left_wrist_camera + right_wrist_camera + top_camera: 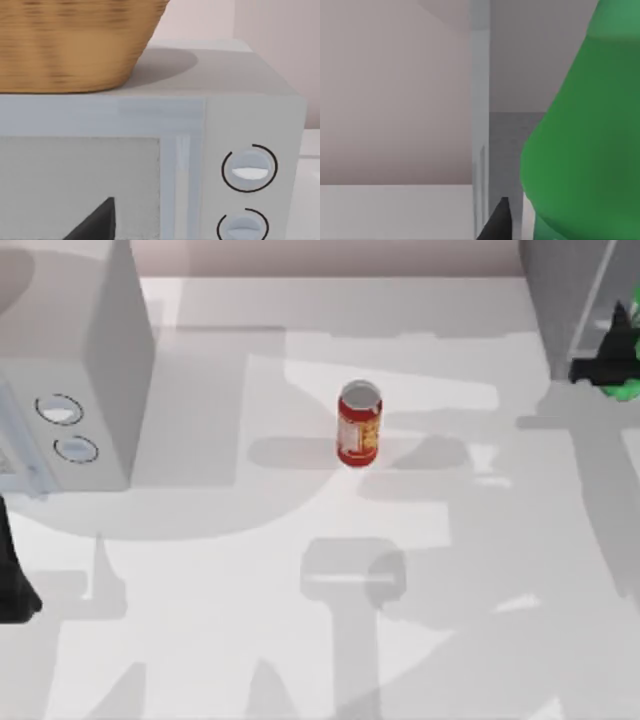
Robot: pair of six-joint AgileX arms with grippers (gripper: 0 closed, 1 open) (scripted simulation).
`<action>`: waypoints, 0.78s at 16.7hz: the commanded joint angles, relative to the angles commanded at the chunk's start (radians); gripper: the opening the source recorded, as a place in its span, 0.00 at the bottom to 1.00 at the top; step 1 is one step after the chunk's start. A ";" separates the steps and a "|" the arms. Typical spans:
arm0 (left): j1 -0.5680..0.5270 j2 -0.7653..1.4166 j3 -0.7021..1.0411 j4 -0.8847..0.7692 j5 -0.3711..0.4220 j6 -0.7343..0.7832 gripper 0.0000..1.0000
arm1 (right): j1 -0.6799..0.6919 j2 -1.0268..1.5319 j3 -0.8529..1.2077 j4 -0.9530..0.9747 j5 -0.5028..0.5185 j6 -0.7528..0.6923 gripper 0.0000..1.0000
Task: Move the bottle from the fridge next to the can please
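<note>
- Top view: my right gripper [612,358] is at the far right edge of the table, reaching into the fridge [560,290], a grey cabinet at the top right corner. Its dark shape covers most of the bottle [622,390], whose green shows just beside and beneath it at the fridge opening. I cannot tell how wide my right jaws stand, nor whether they have hold of the bottle.
- Top view: the can [359,426] stands upright near the middle of the table [300,640], well apart from the fridge and the bottle. The light grey box with two round dials [70,390] sits at the left, and my left arm [12,570] is parked at the left edge beside it.
- Left wrist view: the dial box [150,115] is close ahead, a woven basket [75,45] resting on its top. A dark fingertip [97,222] of my left gripper shows low down; its jaw opening I cannot tell.
- Right wrist view: the green bottle [585,150] looms very near, beside the fridge's light frame [480,100]. One dark fingertip [497,222] shows just beside the bottle.
</note>
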 joint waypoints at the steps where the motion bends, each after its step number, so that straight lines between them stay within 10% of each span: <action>1: 0.000 0.000 0.000 0.000 0.000 0.000 1.00 | 0.067 0.023 0.003 0.021 0.066 0.000 0.00; 6: 0.000 0.000 0.000 0.000 0.000 0.000 1.00 | 0.320 0.110 0.007 0.107 0.315 -0.002 0.00; 13: 0.000 0.000 0.000 0.000 0.000 0.000 1.00 | 0.350 0.120 0.004 0.118 0.344 0.000 0.00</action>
